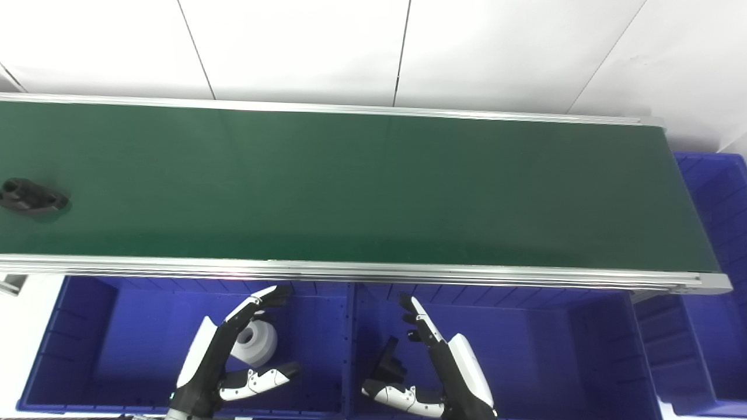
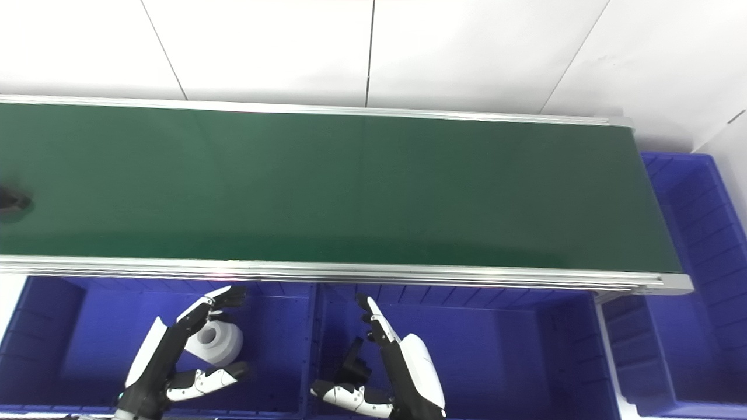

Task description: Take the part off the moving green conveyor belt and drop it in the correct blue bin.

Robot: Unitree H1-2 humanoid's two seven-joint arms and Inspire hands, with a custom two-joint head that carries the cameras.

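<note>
Left hand (image 1: 233,356) and right hand (image 1: 435,364) both spread, holding nothing, over the blue bins (image 1: 87,344); black part (image 1: 29,197) on green belt (image 1: 373,186) at its far left end

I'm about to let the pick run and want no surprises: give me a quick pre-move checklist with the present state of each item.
1. Part on belt: black part lies at the far left of the green conveyor belt. Ok.
2. Left hand empty, fingers apart. Ok.
3. Right hand empty, fingers apart. Ok.
4. Part within reach: both hands wait over the bins, well right of it. Not ok yet.
5. Bins sorted: white part in left blue bin, black part in middle blue bin. Ok.
6. Belt running: cannot tell.
</note>
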